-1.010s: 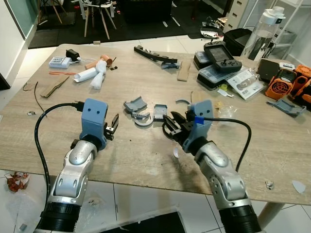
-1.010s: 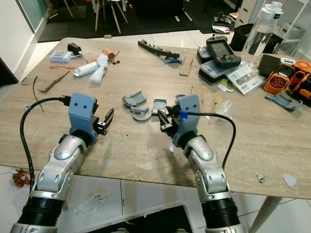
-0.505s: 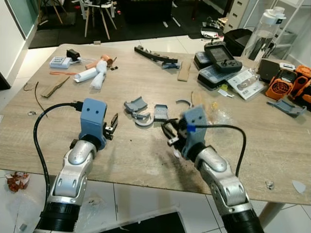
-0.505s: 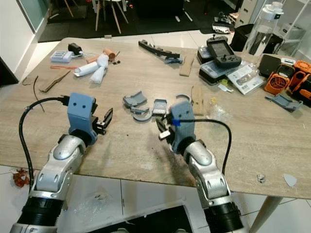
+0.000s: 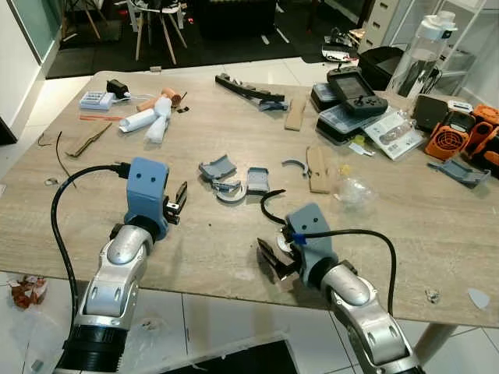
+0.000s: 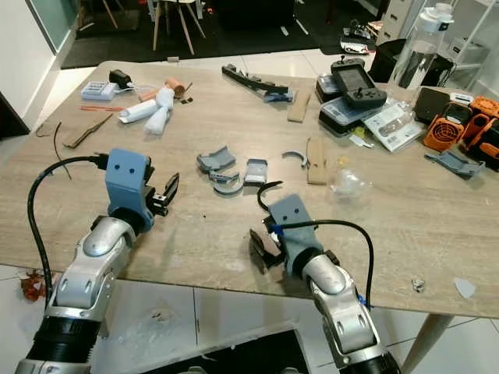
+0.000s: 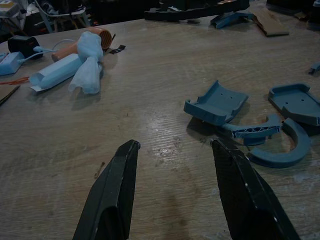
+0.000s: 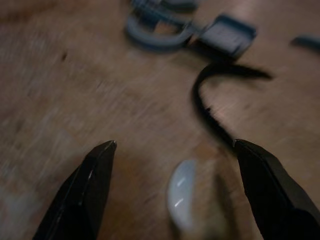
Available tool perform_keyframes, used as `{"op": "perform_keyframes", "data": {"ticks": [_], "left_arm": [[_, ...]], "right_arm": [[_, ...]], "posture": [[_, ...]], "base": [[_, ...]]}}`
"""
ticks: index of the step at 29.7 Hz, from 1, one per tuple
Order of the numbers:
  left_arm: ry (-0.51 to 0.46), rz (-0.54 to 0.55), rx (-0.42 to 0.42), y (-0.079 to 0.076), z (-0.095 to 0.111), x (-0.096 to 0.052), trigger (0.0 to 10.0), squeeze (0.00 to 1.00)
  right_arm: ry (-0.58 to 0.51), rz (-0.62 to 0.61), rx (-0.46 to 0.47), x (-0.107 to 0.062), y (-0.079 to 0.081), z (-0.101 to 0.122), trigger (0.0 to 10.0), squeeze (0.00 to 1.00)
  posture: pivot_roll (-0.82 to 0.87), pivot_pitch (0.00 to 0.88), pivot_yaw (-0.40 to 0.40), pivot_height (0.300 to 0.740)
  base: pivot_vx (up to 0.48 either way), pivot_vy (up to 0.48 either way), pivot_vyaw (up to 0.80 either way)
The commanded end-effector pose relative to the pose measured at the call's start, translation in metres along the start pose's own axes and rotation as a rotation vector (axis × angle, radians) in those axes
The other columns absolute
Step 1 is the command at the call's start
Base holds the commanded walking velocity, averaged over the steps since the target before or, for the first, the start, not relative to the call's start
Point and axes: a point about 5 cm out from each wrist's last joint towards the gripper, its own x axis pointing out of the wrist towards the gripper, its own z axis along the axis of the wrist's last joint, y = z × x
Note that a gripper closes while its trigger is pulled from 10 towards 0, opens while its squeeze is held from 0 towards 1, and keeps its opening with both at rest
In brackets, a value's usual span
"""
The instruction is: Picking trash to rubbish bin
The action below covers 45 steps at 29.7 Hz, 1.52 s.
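my r gripper (image 5: 274, 263) low at the near table (image 5: 195, 257) edge, over a white scrap (image 8: 181, 194).

r fingers (image 8: 90, 192) spread wide, nothing held; the pale scrap lies on the wood between them, by the black cable (image 8: 210, 107) loop. grey plastic pieces (image 5: 231, 181) sit further in on the table from that scrap. l gripper (image 5: 178, 204) hovers over the table to the left of those pieces, fingers (image 7: 114, 197) apart, empty. white tissue wad (image 7: 75, 62) lies far side-left of the pieces.

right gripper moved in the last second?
Yes. The right gripper pulled back from the grey plastic pieces toward the table's near edge, fingers open over a small pale scrap.
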Motion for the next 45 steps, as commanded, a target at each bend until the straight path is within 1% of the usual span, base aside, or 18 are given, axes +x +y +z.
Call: {"op": "perform_keyframes", "data": {"ticks": [1, 2, 5, 8, 12, 13, 14, 15, 16, 17, 18, 21, 22, 24, 30, 31, 32, 45], "left_arm": [[0.014, 0.006, 0.001, 0.003, -0.004, -0.003, 10.0, 0.00], [0.015, 0.008, 0.001, 0.003, -0.004, -0.004, 10.0, 0.00], [0.016, 0.009, 0.000, 0.003, -0.004, -0.004, 10.0, 0.00], [0.018, 0.008, -0.001, 0.003, -0.005, -0.004, 10.0, 0.00], [0.018, 0.005, 0.000, 0.002, -0.005, -0.004, 10.0, 0.00], [0.017, 0.004, 0.001, 0.002, -0.005, -0.004, 10.0, 0.00], [0.017, 0.004, 0.001, 0.002, -0.005, -0.004, 10.0, 0.00], [0.017, 0.002, 0.003, 0.002, -0.005, -0.004, 10.0, 0.00], [0.017, 0.002, 0.003, 0.002, -0.005, -0.004, 10.0, 0.00], [0.018, 0.001, 0.005, 0.001, -0.005, -0.004, 10.0, 0.00], [0.018, 0.001, 0.005, 0.001, -0.005, -0.004, 10.0, 0.00], [0.018, -0.004, 0.007, 0.000, -0.005, -0.004, 10.0, 0.00], [0.018, -0.004, 0.007, 0.000, -0.005, -0.004, 10.0, 0.00], [0.018, -0.005, 0.008, 0.000, -0.005, -0.004, 10.0, 0.00], [0.018, -0.004, 0.007, 0.000, -0.005, -0.003, 10.0, 0.00], [0.018, -0.004, 0.006, -0.001, -0.005, -0.004, 10.0, 0.00], [0.019, -0.004, 0.006, -0.001, -0.005, -0.003, 10.0, 0.00], [0.019, -0.013, 0.009, -0.001, -0.005, -0.003, 10.0, 0.00]], "right_arm": [[0.031, 0.033, -0.007, -0.002, 0.007, -0.005, 10.0, 0.66], [0.061, 0.051, 0.003, -0.003, 0.010, -0.010, 10.0, 0.00], [0.087, 0.052, 0.017, -0.005, 0.011, -0.014, 10.0, 0.00], [0.106, 0.045, 0.012, -0.005, 0.010, -0.018, 10.0, 0.00], [0.135, 0.027, 0.034, -0.004, 0.008, -0.020, 10.0, 0.00], [0.150, 0.010, 0.057, -0.004, 0.006, -0.022, 10.0, 0.00], [0.150, 0.010, 0.057, -0.004, 0.006, -0.022, 10.0, 0.00], [0.166, -0.006, 0.088, -0.005, 0.005, -0.023, 10.0, 0.00], [0.166, -0.006, 0.088, -0.005, 0.005, -0.023, 10.0, 0.00], [0.183, -0.021, 0.120, -0.005, 0.005, -0.024, 10.0, 0.00], [0.183, -0.021, 0.120, -0.005, 0.005, -0.024, 10.0, 0.00], [0.241, -0.035, 0.194, -0.007, 0.007, -0.029, 10.0, 0.00], [0.241, -0.035, 0.194, -0.007, 0.007, -0.029, 10.0, 0.00], [0.282, -0.039, 0.222, -0.009, 0.008, -0.033, 10.0, 0.00], [0.337, -0.062, 0.232, -0.011, 0.006, -0.039, 10.0, 0.00], [0.356, -0.074, 0.244, -0.012, 0.004, -0.041, 4.4, 0.00], [0.360, -0.076, 0.247, -0.013, 0.003, -0.042, 0.0, 0.00], [0.409, -0.082, 0.266, -0.014, 0.004, -0.043, 0.0, 0.00]], "posture": [[-0.03, 0.167, 0.025, 0.740], [-0.03, 0.172, 0.023, 0.740], [-0.03, 0.173, 0.023, 0.740], [-0.03, 0.174, 0.023, 0.740], [-0.03, 0.175, 0.023, 0.740], [-0.03, 0.175, 0.023, 0.740], [-0.03, 0.175, 0.023, 0.740], [-0.03, 0.177, 0.025, 0.740], [-0.03, 0.177, 0.025, 0.740], [-0.03, 0.177, 0.025, 0.740], [-0.03, 0.177, 0.025, 0.740], [-0.03, 0.179, 0.025, 0.740], [-0.03, 0.179, 0.025, 0.740], [-0.03, 0.179, 0.025, 0.740], [-0.03, 0.177, 0.023, 0.740], [-0.03, 0.177, 0.023, 0.740], [-0.03, 0.177, 0.023, 0.740], [-0.03, 0.167, 0.025, 0.740]], "base": [[0.000, 0.000, 0.00], [0.000, 0.000, 0.00], [0.000, 0.000, 0.00], [0.000, 0.000, 0.00], [0.000, 0.000, 0.00], [0.000, 0.000, 0.00], [0.000, 0.000, 0.00], [0.000, 0.000, 0.00], [0.000, 0.000, 0.00], [0.000, 0.000, 0.00], [0.000, 0.000, 0.00], [0.000, 0.000, 0.00], [0.000, 0.000, 0.00], [0.000, 0.000, 0.00], [0.000, 0.000, 0.00], [0.000, 0.000, 0.00], [0.000, 0.000, 0.00], [0.000, 0.000, 0.00]]}}
